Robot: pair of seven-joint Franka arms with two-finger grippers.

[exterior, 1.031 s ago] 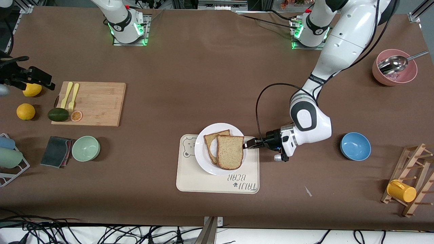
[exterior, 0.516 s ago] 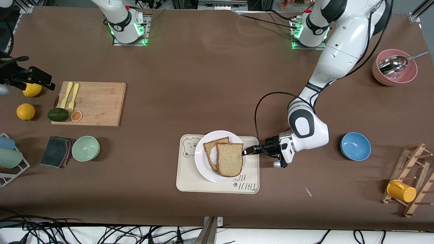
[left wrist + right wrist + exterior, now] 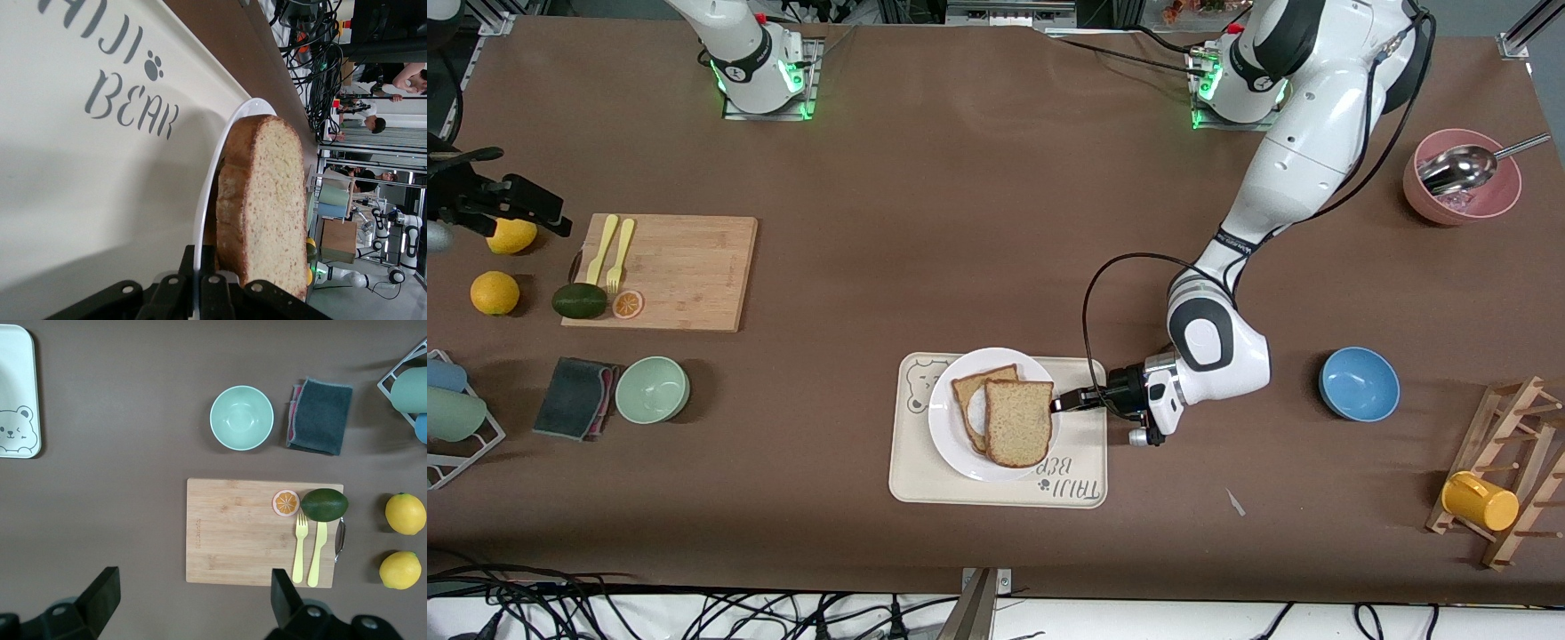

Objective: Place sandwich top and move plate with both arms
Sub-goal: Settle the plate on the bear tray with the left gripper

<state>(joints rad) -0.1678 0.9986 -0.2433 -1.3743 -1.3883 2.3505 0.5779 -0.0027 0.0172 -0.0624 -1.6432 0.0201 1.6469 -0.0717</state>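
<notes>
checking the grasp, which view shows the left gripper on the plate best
The left wrist view: the left gripper is shut on the plate rim, close up. The front view shows it small at the plate's edge. The right wrist view shows neither.

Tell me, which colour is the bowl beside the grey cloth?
The bowl is pale mint green; the right wrist view shows it best.

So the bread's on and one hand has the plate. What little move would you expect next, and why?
Probably the left hand should lower the plate the last bit onto the tray and let go. The left hand grips only the rim at the left arm's end. The plate is still slightly above the tray with the sandwich top already placed, so it only needs setting down.
</notes>
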